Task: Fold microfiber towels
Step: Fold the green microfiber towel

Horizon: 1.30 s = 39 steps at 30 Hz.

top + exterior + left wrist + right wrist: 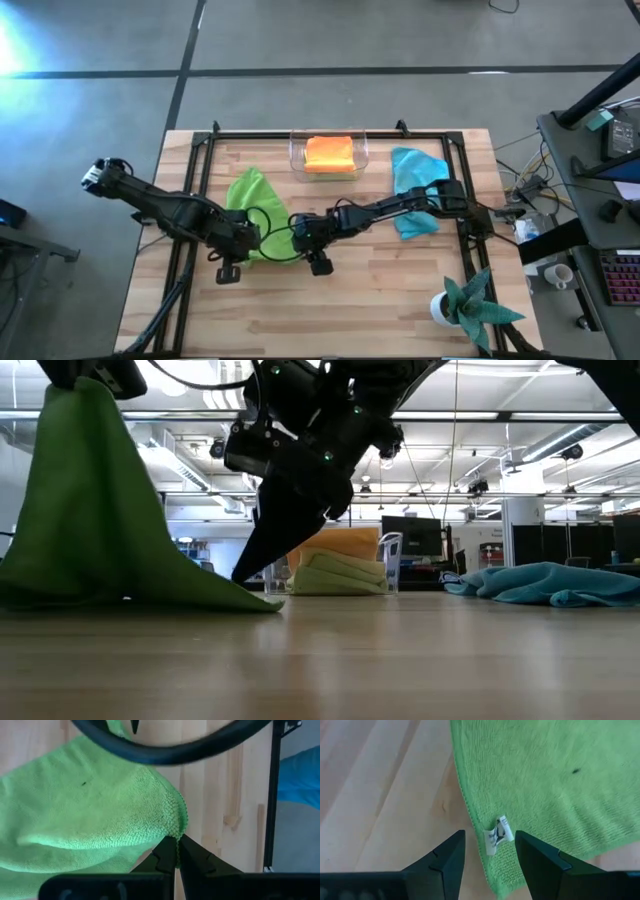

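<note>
A lime green towel (252, 205) lies at the table's middle left, with one part lifted. My left gripper (177, 851) is shut on its edge and holds that part up; in the low view the towel (95, 510) hangs as a tent from the gripper (72, 380). My right gripper (490, 851) is open. Its fingers point down beside the towel's low corner (255, 592) and stand on either side of the hemmed edge with a white label (498, 834). A light blue towel (415, 190) lies crumpled at the right. My left gripper pinches the lime green towel's hemmed edge at a rounded corner (179, 832) between its two fingers. That part is lifted. The towel hangs slack below the gripper, and its lower edge (130, 596) rests on the table.
A clear container (363, 150) at the far middle holds a folded orange towel (328, 153) on a pale yellow-green one (340, 575). A teal spiky plant in a white pot (468, 302) stands at the near right. A black frame (330, 134) runs along the table.
</note>
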Tool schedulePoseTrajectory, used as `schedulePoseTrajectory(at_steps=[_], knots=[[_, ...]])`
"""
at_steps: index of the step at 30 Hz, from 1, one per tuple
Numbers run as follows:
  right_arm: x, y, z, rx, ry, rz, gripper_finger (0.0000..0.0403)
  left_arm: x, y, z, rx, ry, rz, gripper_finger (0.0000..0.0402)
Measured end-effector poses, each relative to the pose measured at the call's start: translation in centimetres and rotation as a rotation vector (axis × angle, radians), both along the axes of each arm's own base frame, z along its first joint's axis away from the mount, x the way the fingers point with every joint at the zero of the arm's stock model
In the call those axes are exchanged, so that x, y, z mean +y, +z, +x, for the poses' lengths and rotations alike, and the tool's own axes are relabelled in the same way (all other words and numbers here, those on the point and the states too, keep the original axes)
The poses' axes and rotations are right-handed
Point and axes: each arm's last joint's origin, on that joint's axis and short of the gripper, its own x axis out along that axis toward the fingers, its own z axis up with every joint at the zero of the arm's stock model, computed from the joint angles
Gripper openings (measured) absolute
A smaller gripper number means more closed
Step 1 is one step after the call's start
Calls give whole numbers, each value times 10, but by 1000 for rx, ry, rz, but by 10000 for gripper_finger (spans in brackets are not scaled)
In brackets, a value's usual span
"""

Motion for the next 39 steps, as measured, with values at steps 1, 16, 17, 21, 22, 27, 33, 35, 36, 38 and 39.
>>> schedulePoseTrajectory(at_steps=[1,16,17,21,22,27,33,35,36,38,39], knots=[[0,-1,0,3,-5,4,171,1,1,-1,-8,2,1,0],[-2,-3,-2,22,-50,-55,158,9,17,-18,-98,21,3,0],[-2,-3,-2,22,-50,-55,154,10,17,-18,-105,26,9,0],[-1,-3,-2,25,-45,-31,140,11,19,-20,-121,34,20,0],[-1,-3,-2,27,-52,-23,137,11,19,-21,-123,34,19,0],[0,-3,-2,36,-41,19,120,13,20,-21,-142,57,61,0],[-1,-4,-2,39,-48,25,61,13,21,-20,-163,46,87,0],[-1,-4,-2,39,-49,26,37,13,21,-20,-165,46,87,0],[-1,-3,-2,40,-52,28,25,13,21,-20,-165,46,87,0],[-1,-4,-2,44,-66,38,13,13,21,-20,-165,46,86,0],[-1,-4,-3,48,-73,42,11,13,21,-20,-165,46,86,0]])
